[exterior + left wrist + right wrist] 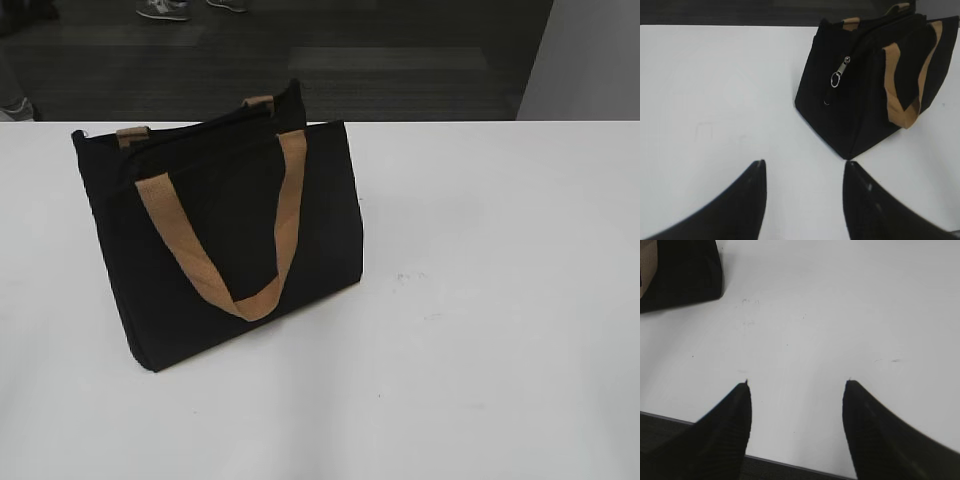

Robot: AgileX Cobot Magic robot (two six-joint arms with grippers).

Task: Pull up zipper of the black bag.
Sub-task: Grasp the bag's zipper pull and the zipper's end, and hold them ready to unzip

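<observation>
Black bag [220,240] stood upright on the white table [500,300], silver zipper pull [839,75] hanging on its narrow end panel, untouched. Left gripper [805,167] and right gripper [796,385] both gaped empty, well apart from it; approach not begun, I judged. Next: left fingers must pinch that small ring

White table [500,300], dark floor [400,60] behind.

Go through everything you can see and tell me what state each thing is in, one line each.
Rectangular black fabric bag: upright on the white table, untouched.
Small silver metal zipper pull: hanging at the bag's end.
Front tan webbing handle: drooping down the front.
Left gripper: open, empty.
Right gripper: open, empty.
</observation>
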